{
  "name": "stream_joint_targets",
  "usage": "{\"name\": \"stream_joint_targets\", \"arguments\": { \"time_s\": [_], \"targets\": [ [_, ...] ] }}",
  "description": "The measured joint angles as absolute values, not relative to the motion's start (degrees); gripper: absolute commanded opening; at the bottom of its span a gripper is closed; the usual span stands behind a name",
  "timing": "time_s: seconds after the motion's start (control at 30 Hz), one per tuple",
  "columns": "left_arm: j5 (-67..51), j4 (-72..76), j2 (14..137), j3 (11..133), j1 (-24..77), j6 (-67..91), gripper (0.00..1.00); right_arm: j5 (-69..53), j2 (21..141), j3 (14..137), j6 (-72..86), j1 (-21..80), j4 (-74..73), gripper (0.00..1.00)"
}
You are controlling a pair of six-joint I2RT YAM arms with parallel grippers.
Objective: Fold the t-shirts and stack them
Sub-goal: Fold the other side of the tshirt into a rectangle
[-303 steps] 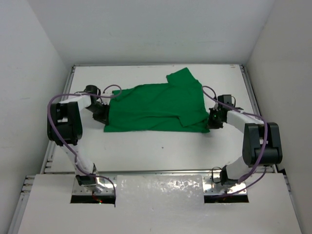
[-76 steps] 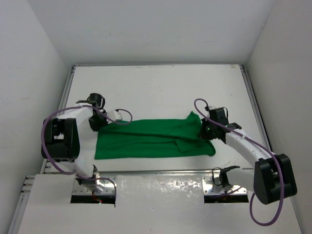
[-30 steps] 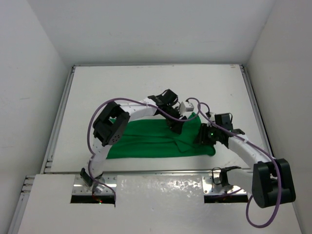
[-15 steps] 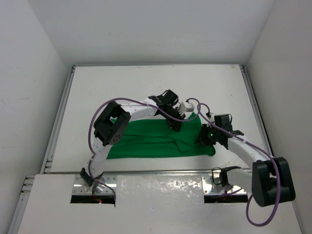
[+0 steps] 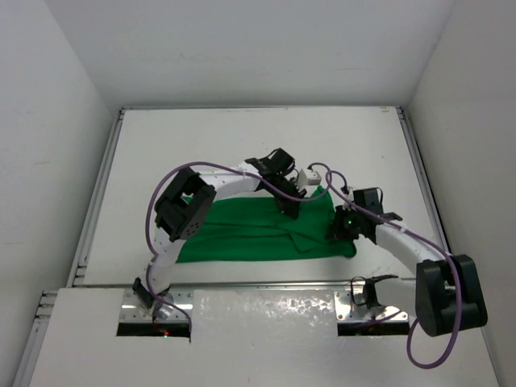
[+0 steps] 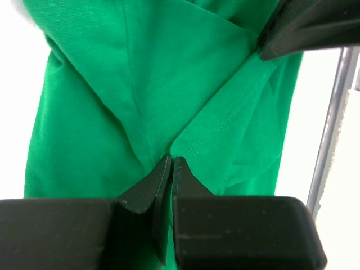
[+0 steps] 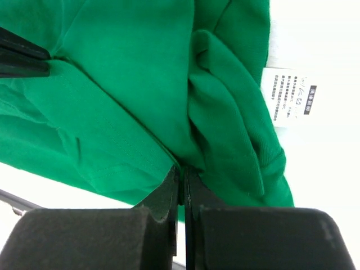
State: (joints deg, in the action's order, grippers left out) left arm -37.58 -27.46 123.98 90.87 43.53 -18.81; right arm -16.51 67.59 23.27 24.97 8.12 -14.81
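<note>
The green t-shirt [image 5: 242,238] lies as a long folded band across the near part of the table. My left arm reaches over it to the right half, where my left gripper [image 5: 289,211] is down on the cloth. In the left wrist view the left gripper [image 6: 171,161] is shut, its tips pinching the t-shirt [image 6: 169,73] at a stitched sleeve hem. My right gripper [image 5: 333,232] is at the shirt's right end. In the right wrist view the right gripper [image 7: 181,169] is shut on a fold of the t-shirt [image 7: 135,67], next to its white care label [image 7: 289,95].
White walls close in the table [image 5: 258,145] on three sides. A metal rail [image 5: 266,284] runs along the near edge, and side rails [image 5: 419,161] run along the left and right. The two grippers are close together, each one's fingers showing in the other's wrist view.
Both grippers have closed on the shirt over the last second. The arms have hardly moved, and the shirt lies as before.
</note>
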Motion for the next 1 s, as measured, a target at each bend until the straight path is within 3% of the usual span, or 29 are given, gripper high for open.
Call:
{"name": "stream_joint_targets", "arguments": {
  "time_s": [0.27, 0.6, 0.8, 1.0],
  "targets": [
    [-39.7, -28.3, 117.5, 89.1, 43.5, -21.0, 0.0, -14.6, 56.1, 27.0, 22.2, 9.1, -25.1, 0.0],
    [-42.1, -28.9, 113.7, 84.9, 43.9, -25.3, 0.0, -17.0, 47.3, 21.6, 25.4, 11.8, -32.0, 0.0],
    [-41.5, -30.4, 113.7, 82.2, 44.2, -26.7, 0.0, -17.1, 51.9, 22.8, 25.9, 12.8, -31.9, 0.0],
    [-36.8, -25.2, 112.4, 79.3, 43.9, -22.5, 0.0, -14.3, 62.1, 32.2, 23.8, 12.9, -29.8, 0.0]
  ]
}}
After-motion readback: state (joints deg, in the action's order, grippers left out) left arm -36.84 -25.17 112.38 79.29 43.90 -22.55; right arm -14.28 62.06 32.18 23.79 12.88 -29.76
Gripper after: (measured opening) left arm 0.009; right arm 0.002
